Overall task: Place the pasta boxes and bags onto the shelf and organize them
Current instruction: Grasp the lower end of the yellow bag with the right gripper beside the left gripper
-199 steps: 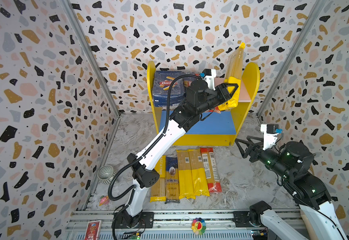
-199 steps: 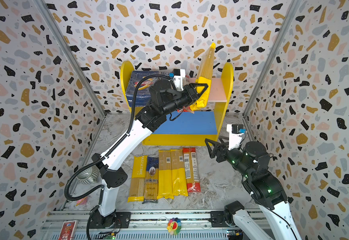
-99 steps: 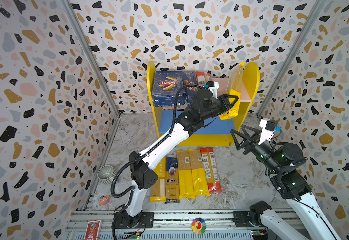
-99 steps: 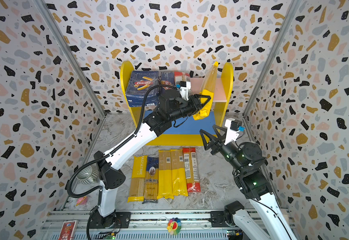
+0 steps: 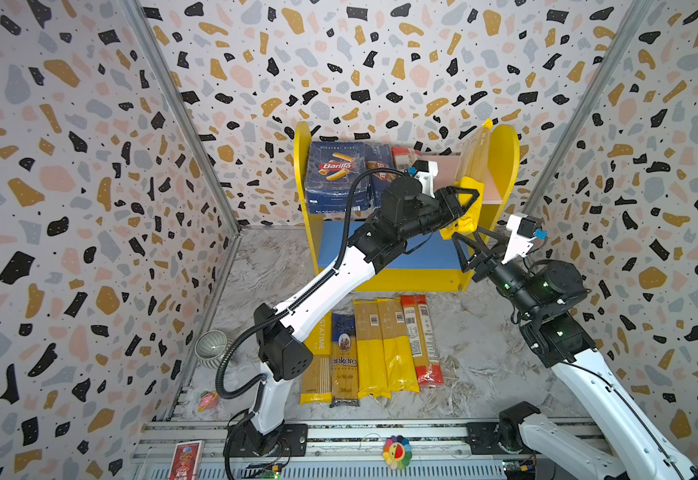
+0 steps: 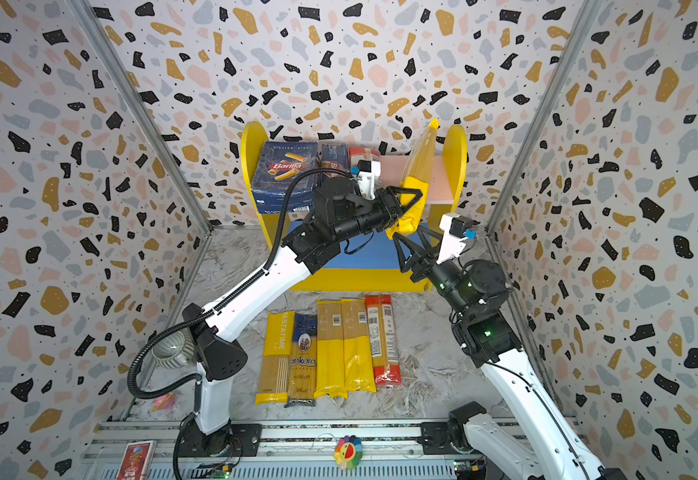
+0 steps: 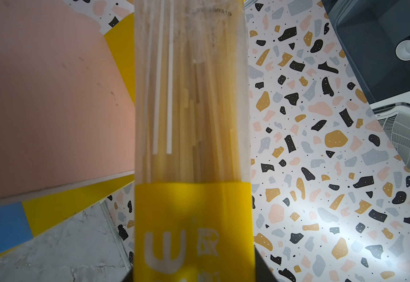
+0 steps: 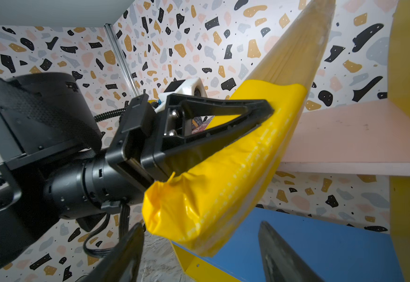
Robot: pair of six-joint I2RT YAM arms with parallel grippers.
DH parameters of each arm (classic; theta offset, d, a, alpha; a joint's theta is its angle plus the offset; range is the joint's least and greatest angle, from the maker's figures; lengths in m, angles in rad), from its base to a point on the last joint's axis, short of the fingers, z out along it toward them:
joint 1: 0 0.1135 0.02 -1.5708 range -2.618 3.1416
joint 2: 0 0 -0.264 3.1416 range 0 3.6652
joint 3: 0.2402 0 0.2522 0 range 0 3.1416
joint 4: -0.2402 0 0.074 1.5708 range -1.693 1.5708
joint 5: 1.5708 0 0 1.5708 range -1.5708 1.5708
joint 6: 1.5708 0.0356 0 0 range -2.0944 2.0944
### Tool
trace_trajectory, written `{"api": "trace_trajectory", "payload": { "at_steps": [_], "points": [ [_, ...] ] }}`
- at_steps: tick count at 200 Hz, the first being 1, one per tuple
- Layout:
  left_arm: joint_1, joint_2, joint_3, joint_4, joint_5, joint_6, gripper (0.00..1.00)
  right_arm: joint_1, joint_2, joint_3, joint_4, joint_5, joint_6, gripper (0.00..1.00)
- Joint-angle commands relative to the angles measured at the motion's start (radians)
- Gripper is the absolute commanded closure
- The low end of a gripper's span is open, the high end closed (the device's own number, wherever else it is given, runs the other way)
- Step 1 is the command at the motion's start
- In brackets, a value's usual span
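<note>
We are partway through the job. Our left end effector (image 5: 469, 200) is clamping the yellow lower end of a spaghetti bag (image 5: 472, 151) and holding it nearly upright. The bag's clear top is leaning up past the end effector, close to the shelf (image 5: 505, 153) side panel and above the pink board (image 5: 447, 170), not yet resting there. Our right end effector (image 5: 468, 241) is moving up with jaws apart just below the left one, under the bag's bottom end, gripping nothing.

To the left of the left end effector, the wide box (image 5: 334, 174), the narrow box (image 5: 380, 166) and a red-ended bag (image 5: 405, 153) are already standing on the pink board. The blue board (image 5: 339, 245) beneath is looking bare where it shows. Five more bags are lying in a row on the counter (image 5: 476, 345), well below and back from both end effectors, so most of the bagging is left.

We are reading "Barilla" on both boxes and "RIGATONI" atop the wide one. In the row are a "PASTATIME" bag (image 6: 276, 353), an "ankara" bag (image 5: 344, 357), two yellow-ended bags (image 5: 370, 353) and a red-orange bag (image 5: 420, 336), the last three carrying barcode labels. The held bag's white lettering is cropped and unreadable.
</note>
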Motion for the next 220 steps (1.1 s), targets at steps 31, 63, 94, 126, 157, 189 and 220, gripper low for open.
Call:
{"api": "trace_trajectory", "payload": {
  "at_steps": [31, 63, 94, 126, 157, 189, 220],
  "points": [
    [0.003, -0.079, 0.001, 0.252, 0.04, -0.002, 1.0, -0.002, 0.031, 0.071, 0.1, 0.044, -0.033, 0.35],
    [0.002, -0.084, -0.011, 0.267, 0.04, -0.01, 1.0, -0.001, 0.075, 0.095, 0.111, 0.042, -0.04, 0.45],
    [0.003, -0.084, -0.012, 0.274, 0.041, -0.004, 1.0, -0.002, 0.114, 0.118, 0.099, 0.002, -0.032, 0.45],
    [0.002, -0.06, 0.007, 0.303, 0.05, -0.027, 1.0, -0.002, 0.146, 0.113, 0.118, -0.023, -0.005, 0.49],
    [0.002, -0.034, 0.043, 0.293, 0.049, -0.028, 1.0, -0.002, 0.148, 0.12, 0.123, -0.013, -0.008, 0.65],
    [0.003, -0.02, 0.052, 0.293, 0.044, -0.029, 1.0, -0.008, 0.161, 0.131, 0.117, -0.009, -0.009, 0.73],
    [0.005, 0.0, 0.06, 0.293, 0.043, -0.043, 1.0, -0.021, 0.173, 0.126, 0.119, -0.006, 0.009, 0.77]
  ]
}}
